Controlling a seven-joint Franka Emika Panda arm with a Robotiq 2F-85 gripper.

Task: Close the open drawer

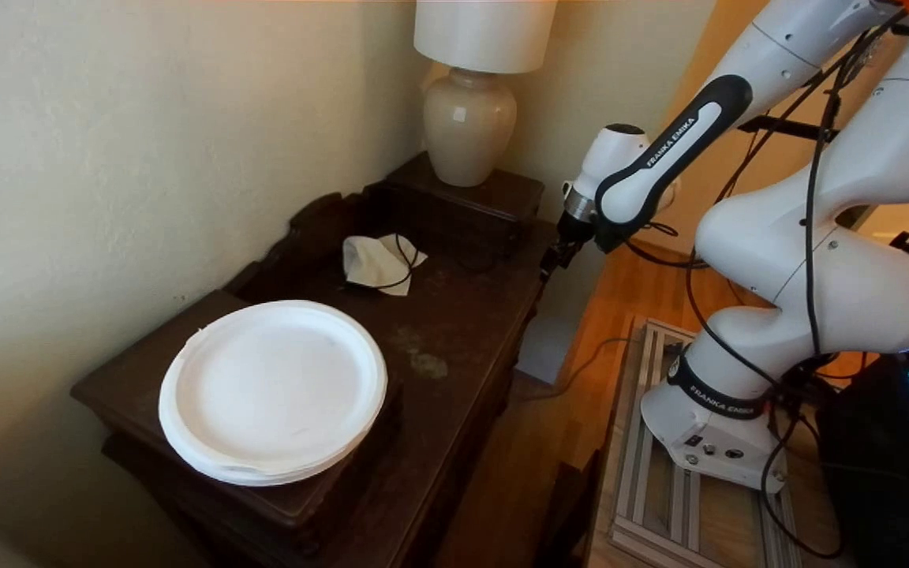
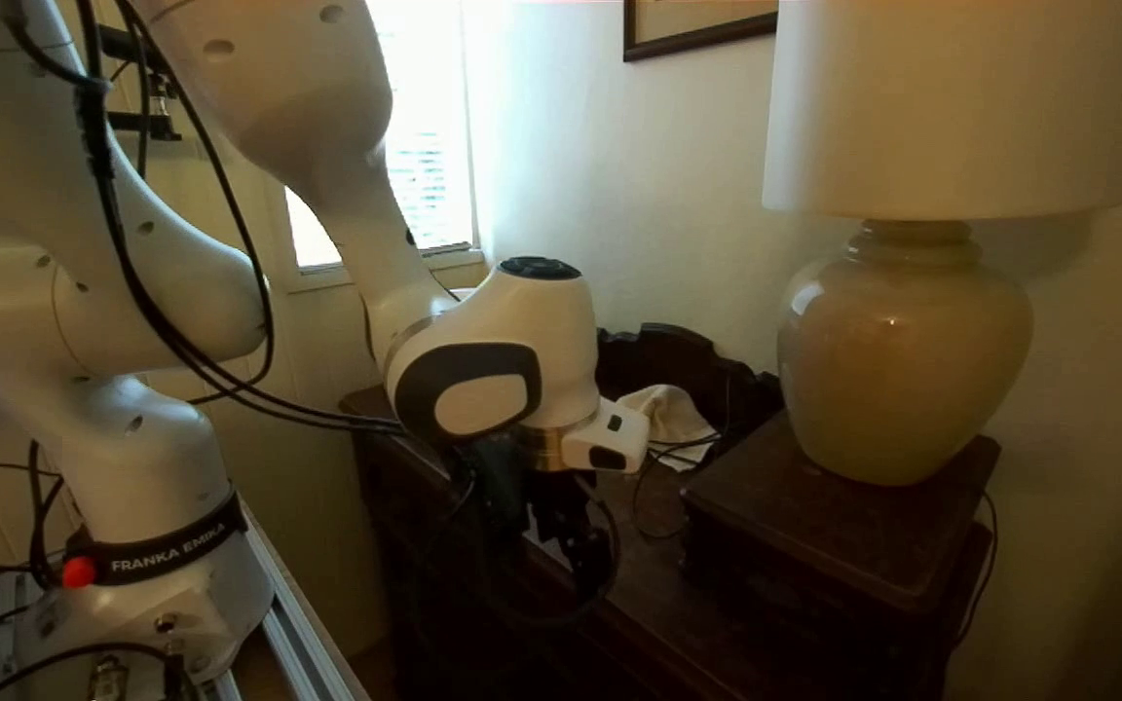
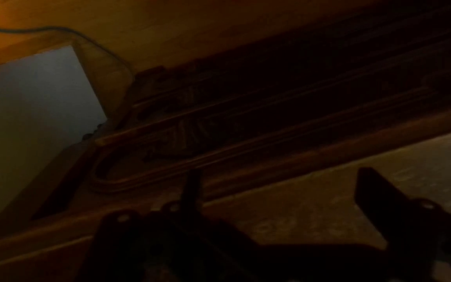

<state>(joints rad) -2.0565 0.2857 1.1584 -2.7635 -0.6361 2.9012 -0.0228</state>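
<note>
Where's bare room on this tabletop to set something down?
The tabletop has a free patch between the white plate and the pale cloth, running to the front edge. Crowded: the back, with the cloth and a black cable, and the end with the lamp on its raised box, the gripper hanging near the front edge there.

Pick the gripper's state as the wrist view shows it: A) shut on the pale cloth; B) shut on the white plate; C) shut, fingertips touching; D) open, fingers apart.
D: the gripper has its fingers well apart, with the dark table showing in the gap.
</note>
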